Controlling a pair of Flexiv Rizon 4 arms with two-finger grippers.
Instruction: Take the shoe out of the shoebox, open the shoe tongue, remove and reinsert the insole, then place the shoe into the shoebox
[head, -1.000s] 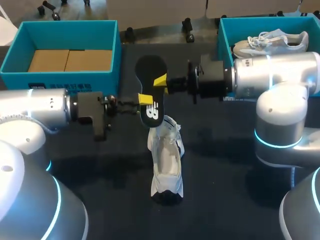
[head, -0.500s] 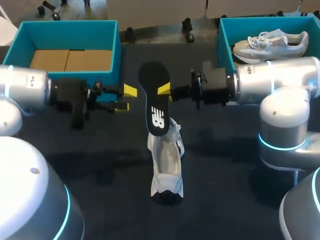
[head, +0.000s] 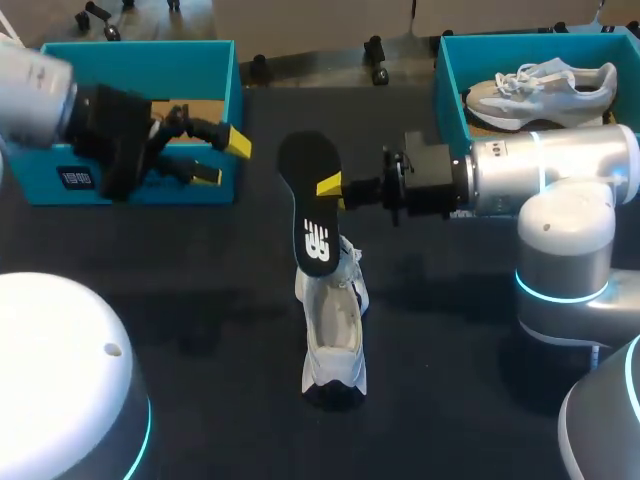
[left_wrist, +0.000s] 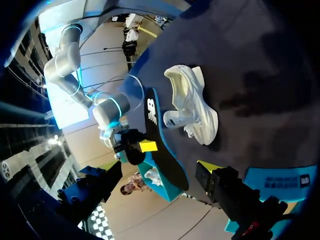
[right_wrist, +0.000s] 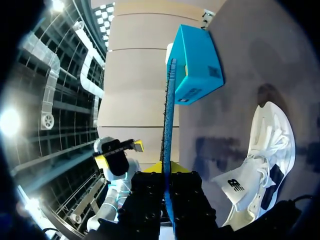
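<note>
A black insole (head: 311, 203) hangs in the air above the table's middle, with my right gripper (head: 331, 185) shut on its right edge. Its lower end is just over the toe end of a white shoe (head: 335, 325) that stands upright on the dark table. In the right wrist view the insole (right_wrist: 167, 125) runs edge-on out from between my fingers, and the shoe (right_wrist: 262, 160) lies beside it. My left gripper (head: 222, 160) is open and holds nothing, up in front of the left blue shoebox (head: 225, 95). From the left wrist I see the insole (left_wrist: 162, 150) and the shoe (left_wrist: 192, 105) ahead.
The left shoebox holds brown cardboard (head: 140, 120). The right blue shoebox (head: 445, 80) at the back right holds a second, grey-white shoe (head: 540, 85). My right arm's thick forearm (head: 550, 165) lies across the front of that box.
My left gripper has let go of the insole, opened wide and drawn back left and up to the left shoebox. The right gripper keeps the insole, which has sunk slightly.
</note>
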